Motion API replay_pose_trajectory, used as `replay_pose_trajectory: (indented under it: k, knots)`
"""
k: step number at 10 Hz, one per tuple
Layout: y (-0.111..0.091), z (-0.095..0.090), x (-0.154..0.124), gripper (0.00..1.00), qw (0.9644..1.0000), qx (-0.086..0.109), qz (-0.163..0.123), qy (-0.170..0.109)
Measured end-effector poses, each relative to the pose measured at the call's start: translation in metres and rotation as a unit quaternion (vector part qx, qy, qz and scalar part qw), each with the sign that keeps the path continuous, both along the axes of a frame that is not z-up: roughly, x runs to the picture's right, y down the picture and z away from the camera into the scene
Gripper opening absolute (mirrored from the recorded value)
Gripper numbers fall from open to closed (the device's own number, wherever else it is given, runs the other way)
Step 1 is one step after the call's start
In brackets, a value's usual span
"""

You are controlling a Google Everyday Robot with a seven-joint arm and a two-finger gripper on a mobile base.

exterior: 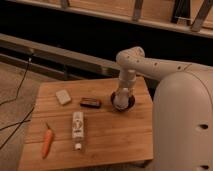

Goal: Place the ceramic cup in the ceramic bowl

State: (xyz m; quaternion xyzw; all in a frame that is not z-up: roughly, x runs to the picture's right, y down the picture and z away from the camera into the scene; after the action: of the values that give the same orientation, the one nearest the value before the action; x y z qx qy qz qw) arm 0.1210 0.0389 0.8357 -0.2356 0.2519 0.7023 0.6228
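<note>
A wooden tabletop [100,135] fills the lower left of the view, and the robot's broad white body takes up the right side. Its arm reaches in from the right and bends down at the far right part of the tabletop, ending in the pincer [122,96], which hangs directly over the dark bowl [131,104]. Inside the bowl sits the white cup [119,102], a pale shape seen just below the pincer and within the bowl's rim. The cup seems to rest in the bowl, though the arm hides part of it, so whether it stands upright or leans cannot be told. Whether the pincer is spread or pinching the cup cannot be told either, because its tips blend with the cup from this angle. Judging by how things lie, the main work looks done: the cup is in the bowl. What is left is for the pincer to let go, if it has not, and lift clear without tipping the cup. Other things lie to the left, well apart from the bowl: a small dark flat object [90,102] just beside the bowl's left, a pale block [63,96] further left and far, a white bottle [77,127] lying on its side near the middle, and a carrot [47,141] at the near left.
</note>
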Motion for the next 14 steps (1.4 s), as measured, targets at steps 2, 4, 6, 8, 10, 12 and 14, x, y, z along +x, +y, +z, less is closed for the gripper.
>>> replay_pose_trajectory:
  k: [2, 4, 6, 8, 10, 12, 14]
  knots:
    - [0.002, -0.001, 0.002, 0.56, 1.0, -0.001, -0.001, -0.001]
    - [0.005, -0.003, 0.002, 0.76, 1.0, -0.004, -0.002, -0.003]
    - [0.007, -0.004, 0.002, 0.8, 1.0, -0.005, -0.002, -0.004]
    - [0.007, -0.006, 0.002, 0.8, 1.0, -0.007, -0.004, -0.004]
    - [0.005, -0.008, 0.002, 0.8, 0.9999, -0.008, -0.005, -0.004]
    - [0.002, -0.011, 0.002, 0.8, 1.0, -0.006, -0.006, -0.004]
    - [-0.001, -0.018, 0.0, 0.8, 0.9999, -0.008, -0.008, -0.005]
